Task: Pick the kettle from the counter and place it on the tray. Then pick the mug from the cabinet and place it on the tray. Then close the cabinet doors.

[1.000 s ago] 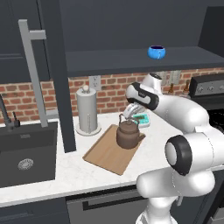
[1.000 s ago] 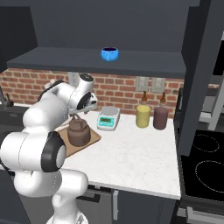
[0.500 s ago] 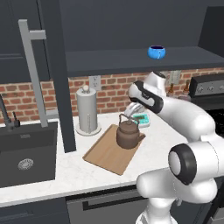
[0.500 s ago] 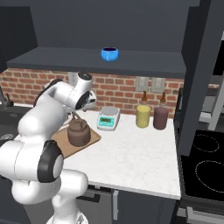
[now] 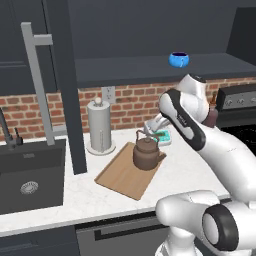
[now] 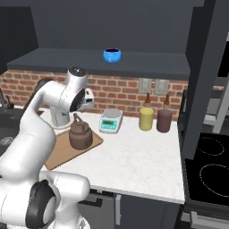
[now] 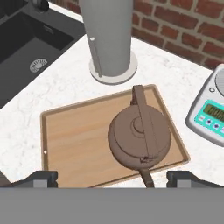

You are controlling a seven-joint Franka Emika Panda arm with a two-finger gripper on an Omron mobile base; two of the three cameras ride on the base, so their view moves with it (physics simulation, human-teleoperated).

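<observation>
Squat dark-brown metal kettle [image 7: 140,139] sits upright on flat light-wood tray [image 7: 76,144], white marbled counter [image 7: 61,85] beneath. Claw [image 7: 111,178] open above kettle, gripping nothing. Bright-blue mug [image 6: 112,55] on cabinet shelf.

Kettle [image 7: 139,140]: dark-brown metal, smooth, dull satin sheen; directly below the gripper. Tray [image 7: 78,144]: light wood, fine straight grain, matt; under the kettle. Counter [image 7: 26,109]: white stone, faintly marbled, smooth. Paper-towel holder [image 7: 109,35]: plain grey, matt; beyond the tray. Scale [image 7: 210,109]: pale plastic casing, metallic pan. Wall [image 7: 183,26]: red brick, rough. Mug [image 5: 178,59]: bright blue, glossy. Cabinet doors [image 5: 62,85]: charcoal, matt.
</observation>
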